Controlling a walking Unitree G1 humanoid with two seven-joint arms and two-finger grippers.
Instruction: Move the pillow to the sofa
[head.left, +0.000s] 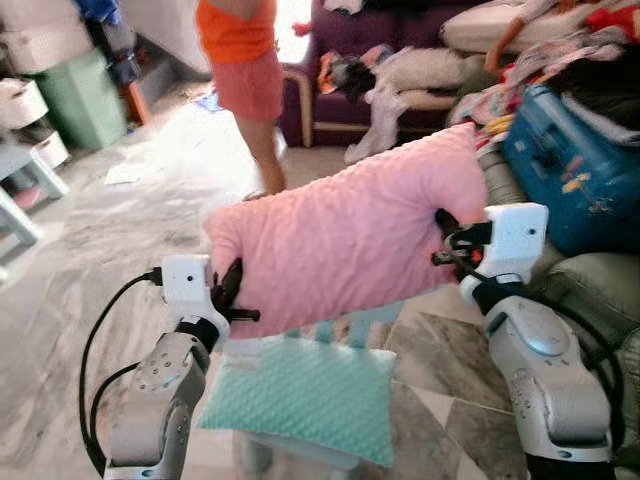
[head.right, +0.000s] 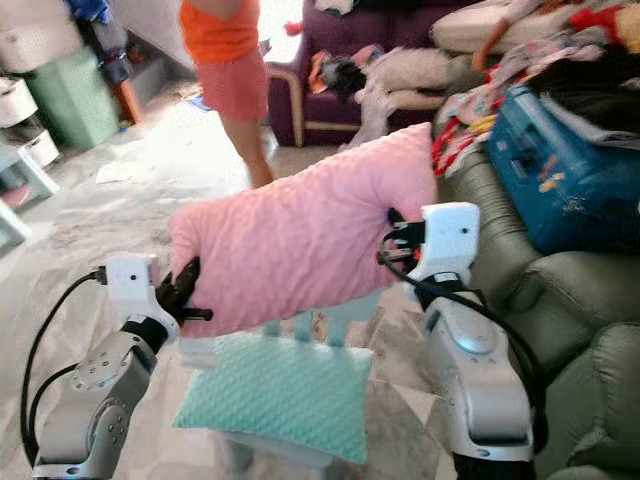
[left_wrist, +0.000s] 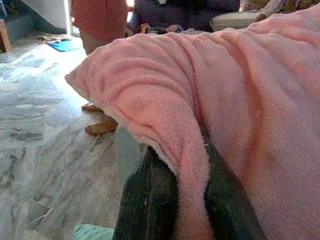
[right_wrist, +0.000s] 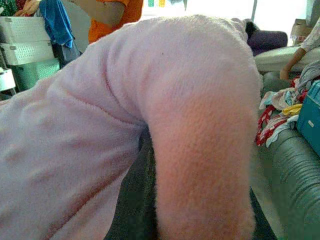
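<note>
A pink dotted pillow hangs in the air between my two arms, tilted up toward the right. My left gripper is shut on its lower left edge; in the left wrist view the black fingers pinch a fold of the pink pillow. My right gripper is shut on the right end, with the pillow bulging over it in the right wrist view. The grey-green sofa stands to my right, close to the right arm.
A mint-green pillow lies on a small pale stool below the pink one. A blue suitcase and heaped clothes sit on the sofa. A person in orange top and red shorts stands ahead on the marble floor. A purple armchair is behind.
</note>
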